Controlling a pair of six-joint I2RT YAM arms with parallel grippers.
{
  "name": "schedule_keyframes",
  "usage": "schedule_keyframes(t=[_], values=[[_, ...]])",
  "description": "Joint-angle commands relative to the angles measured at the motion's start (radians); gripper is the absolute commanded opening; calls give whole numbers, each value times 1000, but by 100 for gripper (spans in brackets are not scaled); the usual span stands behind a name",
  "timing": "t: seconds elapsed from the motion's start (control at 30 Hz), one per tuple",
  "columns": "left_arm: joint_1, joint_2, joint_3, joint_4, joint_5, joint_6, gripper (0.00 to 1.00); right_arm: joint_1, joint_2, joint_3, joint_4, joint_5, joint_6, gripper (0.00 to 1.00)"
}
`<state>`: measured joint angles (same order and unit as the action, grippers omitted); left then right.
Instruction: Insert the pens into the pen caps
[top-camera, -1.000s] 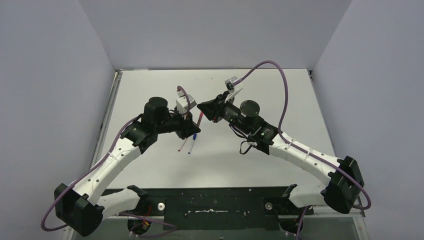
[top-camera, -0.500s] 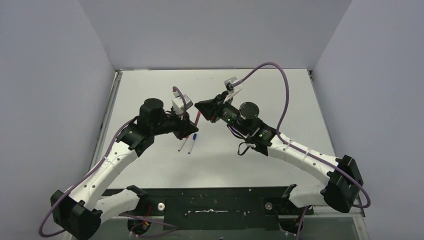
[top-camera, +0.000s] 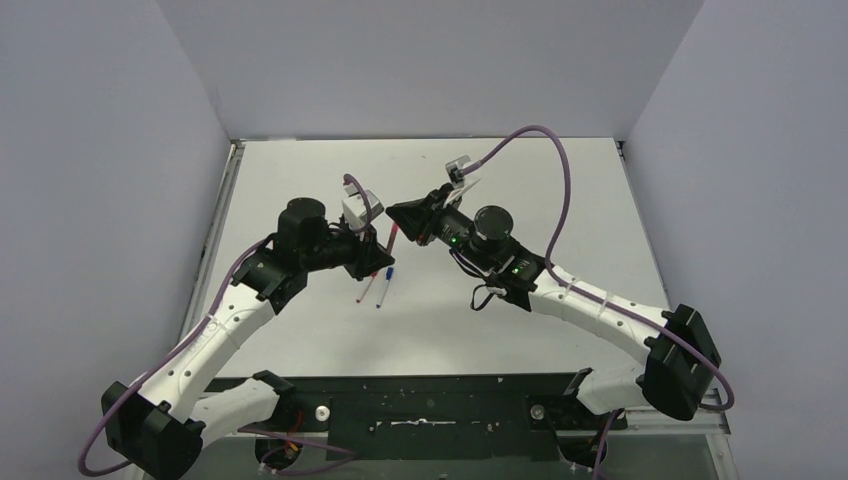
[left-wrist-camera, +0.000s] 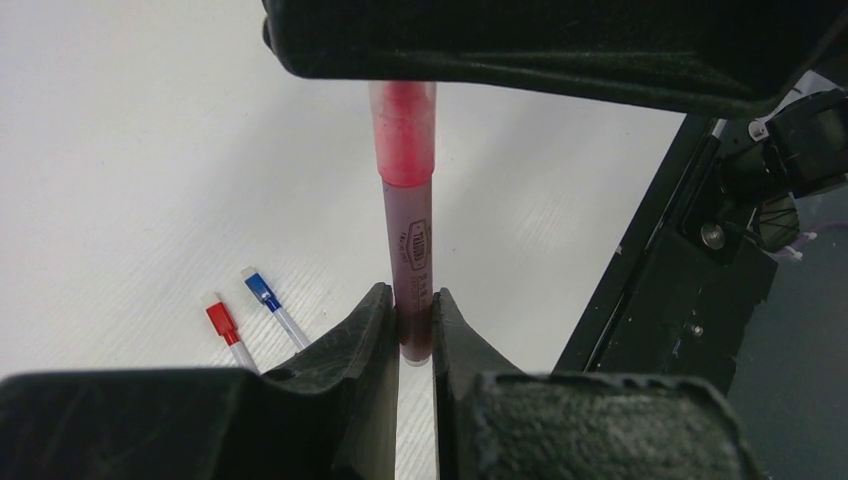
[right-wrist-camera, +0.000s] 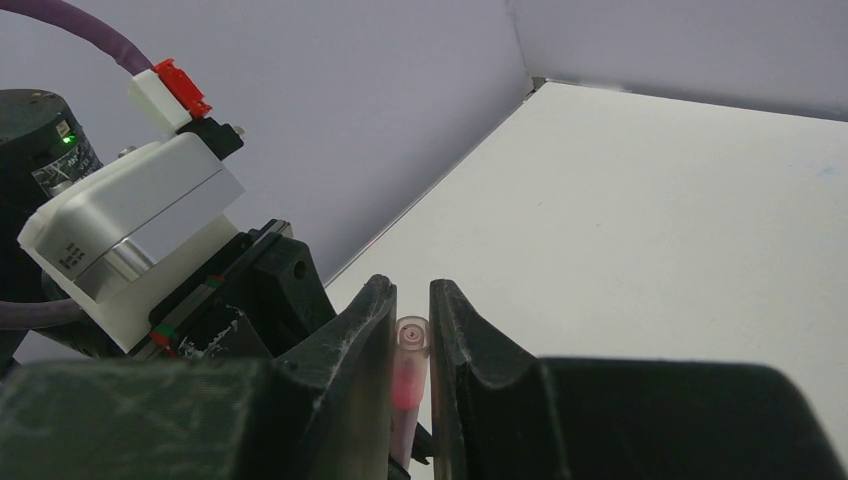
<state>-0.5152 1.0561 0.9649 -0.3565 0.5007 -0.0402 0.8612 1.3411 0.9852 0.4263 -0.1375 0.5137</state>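
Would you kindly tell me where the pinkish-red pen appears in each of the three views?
Top external: pinkish-red pen slants at mid-table.
Left wrist: pen runs vertically through the centre.
Right wrist: pen shows at bottom centre.
Shared landmark: right pincer, clamped on the pale cap.

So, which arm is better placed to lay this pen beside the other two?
Likely left: its jaws clamp the pinkish-red pen, with the other two pens close by; the right jaws only pinch the cap.
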Motion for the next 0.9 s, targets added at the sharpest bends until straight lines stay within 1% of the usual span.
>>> schedule_keyframes(t=[0.0, 0.23, 0.57, 0.87], values=[[18, -77, 73, 398, 5, -3, 0, 72, 77, -78, -272, -143, 13, 0], [25, -79, 74, 403, 13, -1, 0, 82, 100, -87, -291, -145, 9, 0], [30, -85, 79, 432, 16, -7, 0, 100, 126, -116, -274, -151, 26, 0], [51, -87, 80, 478, 33, -42, 0, 101, 127, -130, -274, -154, 28, 0]])
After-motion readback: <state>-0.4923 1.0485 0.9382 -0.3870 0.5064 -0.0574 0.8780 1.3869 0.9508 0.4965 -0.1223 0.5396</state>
